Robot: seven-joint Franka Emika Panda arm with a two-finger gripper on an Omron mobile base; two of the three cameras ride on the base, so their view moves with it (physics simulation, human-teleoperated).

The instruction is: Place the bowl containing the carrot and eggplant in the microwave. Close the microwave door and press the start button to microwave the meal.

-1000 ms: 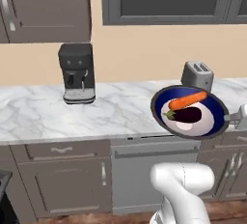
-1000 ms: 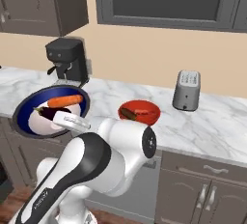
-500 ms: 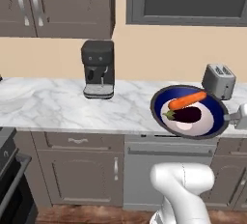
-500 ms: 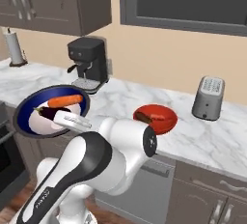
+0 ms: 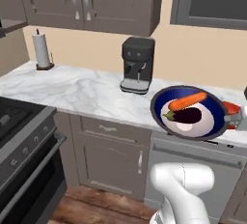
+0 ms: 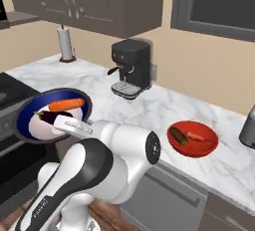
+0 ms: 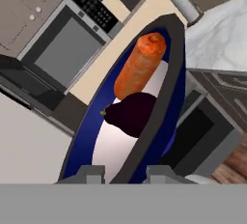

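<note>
My gripper (image 6: 70, 124) is shut on the rim of the dark blue bowl (image 6: 25, 120) and holds it in the air in front of the counter. The orange carrot (image 6: 66, 104) and the purple eggplant (image 6: 50, 118) lie side by side on its white centre. From the left base view the bowl (image 5: 161, 109) hangs tilted, with carrot (image 5: 187, 101) above eggplant (image 5: 185, 117) and the gripper (image 5: 232, 120) at its right rim. In the hand view the bowl's (image 7: 79, 150) rim runs between the fingertips of the gripper (image 7: 123, 172). The microwave (image 7: 62, 44) sits beyond, upper left; I cannot tell how its door stands.
A black coffee machine (image 5: 137, 63) stands on the marble counter (image 5: 82, 92) against the wall. A paper towel roll (image 5: 42, 49) is at the counter's far left. A stove (image 5: 24, 121) is low on the left. A red bowl (image 6: 193, 138) with food sits on the counter, right.
The whole scene has slid rightward in both base views: the base has driven left along the counter. The stove and paper towel roll came into view. The bowl stays held as before.
</note>
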